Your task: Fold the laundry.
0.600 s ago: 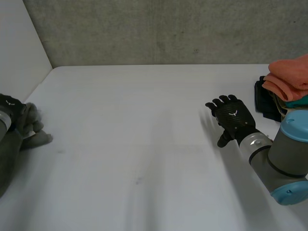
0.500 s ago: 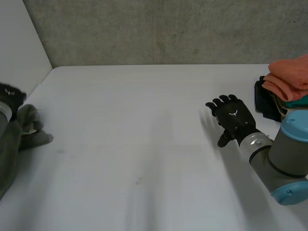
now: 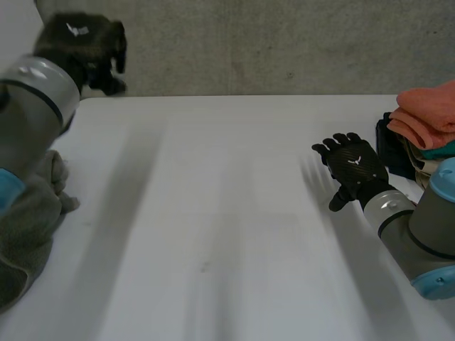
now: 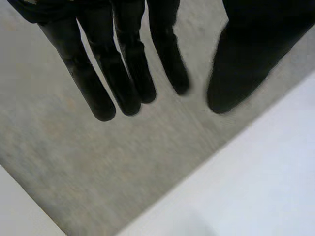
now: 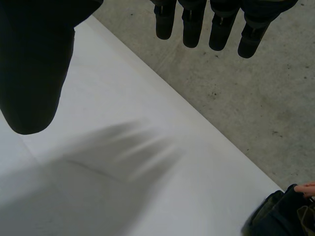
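A grey-green cloth lies bunched at the table's left edge, partly behind my left arm. My left hand is raised high over the far left corner, apart from the cloth. In its wrist view the left hand has straight fingers with nothing in them, facing the concrete wall. My right hand hovers over the right side of the white table, fingers spread. Its wrist view shows the right hand with nothing between thumb and fingers.
A stack of folded laundry, orange on top with teal and black pieces below, stands at the table's right edge beside my right arm. A dark cloth shows in the right wrist view. A concrete wall runs along the table's far edge.
My left hand has let go of the grey-green cloth and swung up and away to the far left corner. My right hand has shifted slightly right.
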`<action>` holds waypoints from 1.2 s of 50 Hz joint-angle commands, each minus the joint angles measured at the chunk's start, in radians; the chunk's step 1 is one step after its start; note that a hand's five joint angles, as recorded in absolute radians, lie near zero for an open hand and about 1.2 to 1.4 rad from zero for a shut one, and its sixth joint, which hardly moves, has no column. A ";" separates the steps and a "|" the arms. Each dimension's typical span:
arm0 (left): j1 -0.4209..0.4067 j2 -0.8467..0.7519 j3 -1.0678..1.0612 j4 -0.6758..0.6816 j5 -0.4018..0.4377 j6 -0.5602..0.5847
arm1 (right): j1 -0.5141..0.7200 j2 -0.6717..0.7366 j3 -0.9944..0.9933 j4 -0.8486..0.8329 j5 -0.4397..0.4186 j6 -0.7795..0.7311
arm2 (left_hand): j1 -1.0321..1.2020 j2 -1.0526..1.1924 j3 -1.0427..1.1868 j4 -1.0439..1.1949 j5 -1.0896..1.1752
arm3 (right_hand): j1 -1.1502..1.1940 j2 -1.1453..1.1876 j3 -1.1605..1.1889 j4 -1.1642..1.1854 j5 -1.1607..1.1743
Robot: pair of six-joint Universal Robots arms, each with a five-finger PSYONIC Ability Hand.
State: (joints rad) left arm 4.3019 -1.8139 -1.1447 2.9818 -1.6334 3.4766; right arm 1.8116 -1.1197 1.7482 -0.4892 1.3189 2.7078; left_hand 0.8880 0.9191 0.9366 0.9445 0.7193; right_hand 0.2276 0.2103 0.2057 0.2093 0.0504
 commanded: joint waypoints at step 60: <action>-0.049 -0.057 0.025 -0.106 -0.157 -0.289 | -0.032 -0.017 0.019 0.021 -0.033 0.000 | 0.508 0.477 0.460 0.452 0.502 | -0.053 -0.036 -0.031 -0.035 -0.050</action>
State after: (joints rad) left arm 4.3533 -1.7631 -1.1100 2.8780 -1.7064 3.2499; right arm 1.7888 -1.1321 1.7736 -0.4818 1.2803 2.7037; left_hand 1.1262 1.1910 1.1851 1.1994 0.9402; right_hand 0.2276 0.2103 0.2057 0.2093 0.0504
